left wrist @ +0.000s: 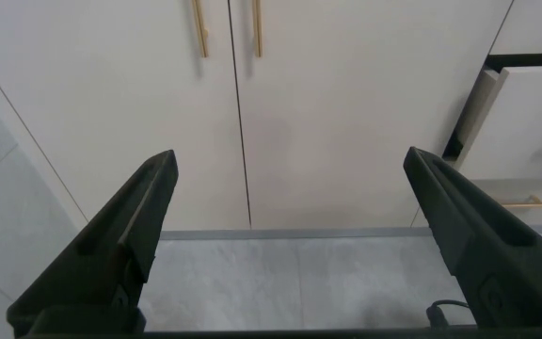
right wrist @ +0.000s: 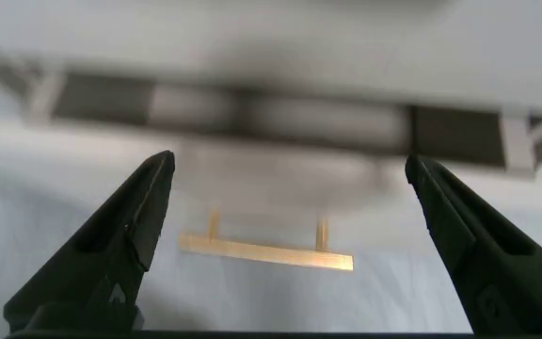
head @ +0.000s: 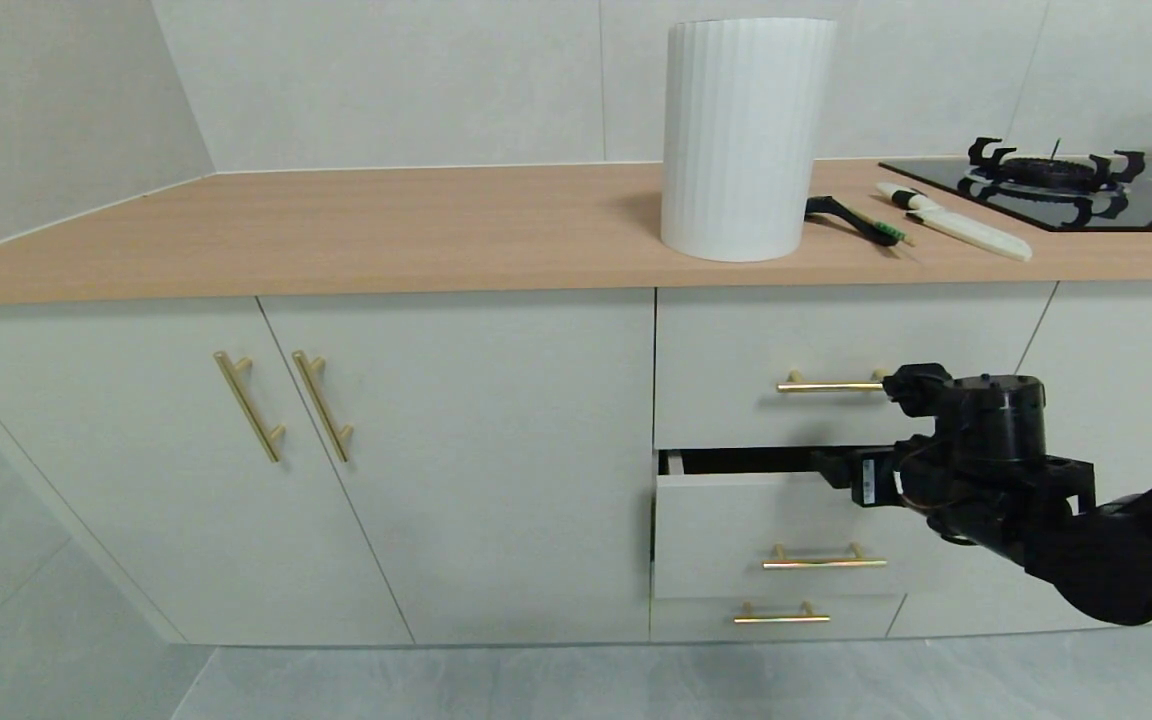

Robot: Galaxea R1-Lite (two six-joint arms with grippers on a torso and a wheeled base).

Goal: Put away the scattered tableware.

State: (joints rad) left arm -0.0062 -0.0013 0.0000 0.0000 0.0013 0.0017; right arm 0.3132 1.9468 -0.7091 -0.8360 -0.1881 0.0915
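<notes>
Early stage, we judge: the middle drawer [head: 736,530] is out only a crack, with a dark gap above its front, and we see no tableware in it. The knife [head: 966,232] and the black-handled tool [head: 851,218] lie on the table [head: 386,230], just right of the white cylinder [head: 741,140] and near the hob [head: 1066,180]. The right pincer [head: 833,466] is spread wide and empty, tips at the drawer's top edge above its handle [right wrist: 266,252]; we can't tell if they touch. Both pieces sit higher up, well apart from it. The left pincer [left wrist: 290,155] is also spread and empty, facing the cupboard doors [left wrist: 346,113]. Left to do: widen the drawer, move both pieces in, close it.
</notes>
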